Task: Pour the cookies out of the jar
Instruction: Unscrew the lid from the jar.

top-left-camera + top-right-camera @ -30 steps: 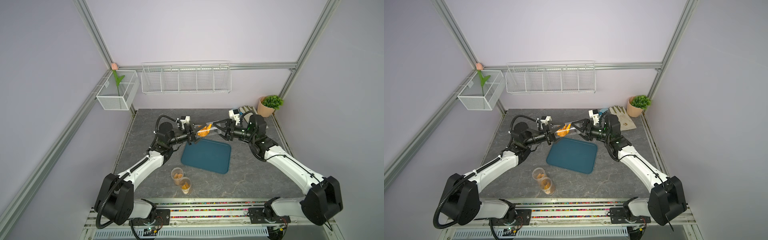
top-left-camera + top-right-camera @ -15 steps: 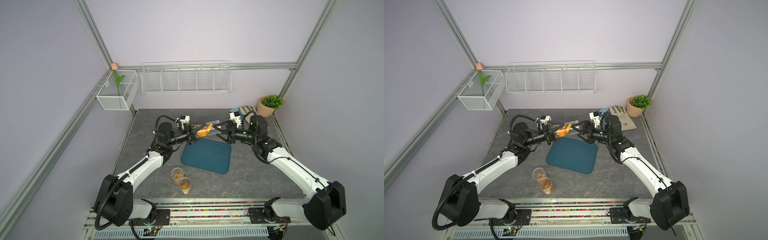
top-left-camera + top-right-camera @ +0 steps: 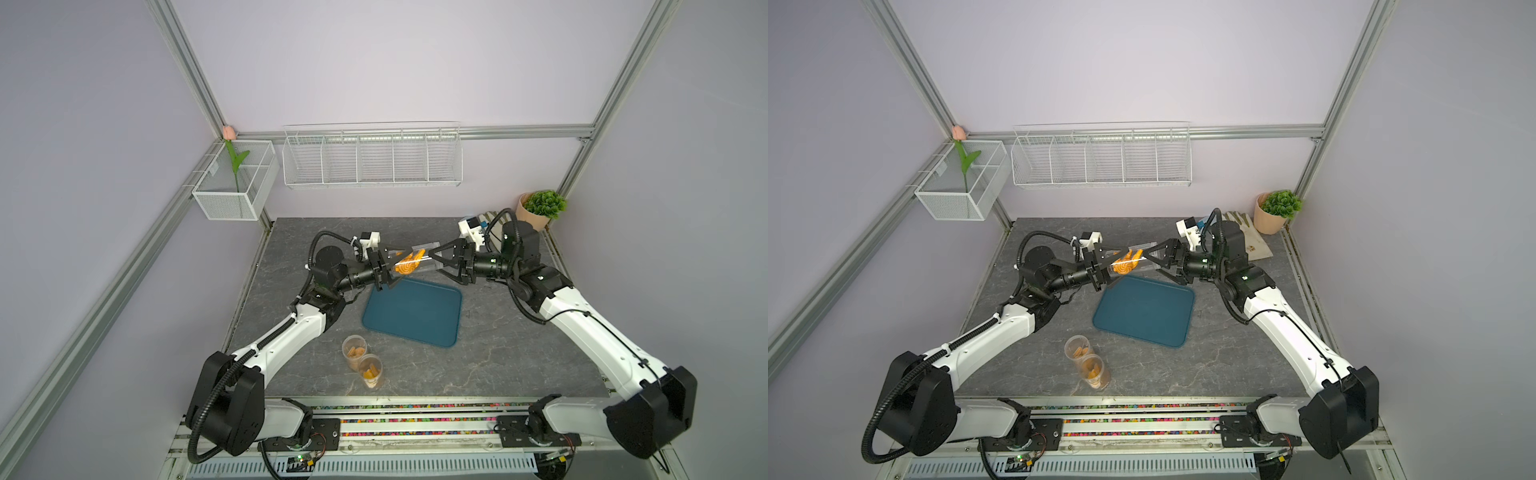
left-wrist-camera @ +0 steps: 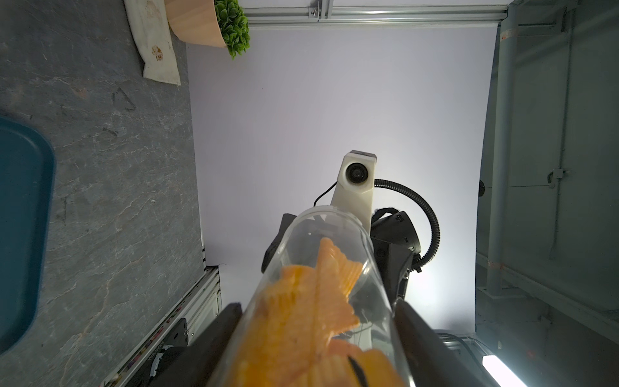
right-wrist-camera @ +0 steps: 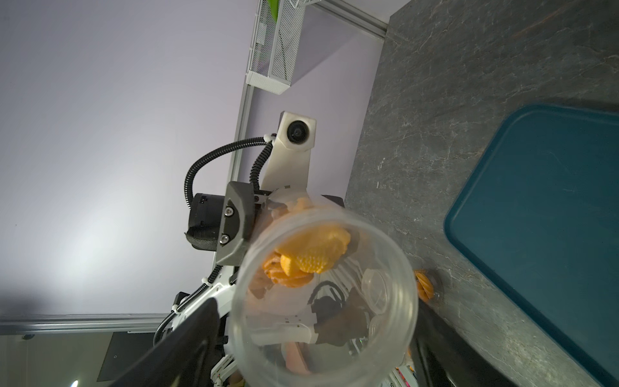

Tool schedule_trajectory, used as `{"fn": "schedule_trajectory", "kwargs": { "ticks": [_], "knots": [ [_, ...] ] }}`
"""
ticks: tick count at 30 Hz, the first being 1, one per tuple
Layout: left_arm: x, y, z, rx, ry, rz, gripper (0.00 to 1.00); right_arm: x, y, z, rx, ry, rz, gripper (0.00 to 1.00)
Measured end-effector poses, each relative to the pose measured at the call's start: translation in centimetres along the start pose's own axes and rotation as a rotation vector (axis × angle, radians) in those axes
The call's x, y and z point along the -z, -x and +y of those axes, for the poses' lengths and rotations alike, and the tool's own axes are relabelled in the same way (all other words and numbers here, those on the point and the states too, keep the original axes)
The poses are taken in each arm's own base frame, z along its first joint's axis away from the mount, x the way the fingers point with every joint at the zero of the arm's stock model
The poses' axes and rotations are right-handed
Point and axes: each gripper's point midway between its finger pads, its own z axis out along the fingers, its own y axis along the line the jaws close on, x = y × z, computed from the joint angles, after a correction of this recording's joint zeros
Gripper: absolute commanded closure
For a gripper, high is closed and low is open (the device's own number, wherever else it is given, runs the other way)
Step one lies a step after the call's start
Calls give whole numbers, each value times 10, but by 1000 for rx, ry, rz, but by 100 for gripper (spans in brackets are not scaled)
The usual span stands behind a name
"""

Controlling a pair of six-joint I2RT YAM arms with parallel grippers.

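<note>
Several light orange toy cookies (image 3: pixel 409 266); slick clear plastic jar (image 3: pixel 424 262), base clamped by left gripper (image 3: pixel 395 268); right gripper (image 3: pixel 435 264) hold unclear.

Both top views look steeply down from high in front onto the whole worktop (image 3: pixel 498 365). Each wrist camera (image 5: pixel 296 132), rolled sideways, looks closely along the jar (image 4: pixel 328 234) toward the other one.

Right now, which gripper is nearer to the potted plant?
Right. The right gripper is at the open end of the jar, the end toward the potted plant; the left gripper holds the other end, farther away.
</note>
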Motion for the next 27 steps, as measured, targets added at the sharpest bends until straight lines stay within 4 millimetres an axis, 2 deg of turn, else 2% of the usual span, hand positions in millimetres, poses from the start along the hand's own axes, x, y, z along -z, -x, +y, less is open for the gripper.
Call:
{"fn": "schedule_trajectory", "kwargs": {
  "ticks": [5,15,27],
  "knots": [
    [0,-3,0,1,1,15,30,4,-6,-2,-13,-19,25,12],
    [1,-7,-6,-8,-7,22,30,17,-4,16,-29,-7,55,12],
    [2,-12,-4,-5,-5,36,29,22,-8,17,-92,6,82,12]
  ]
}}
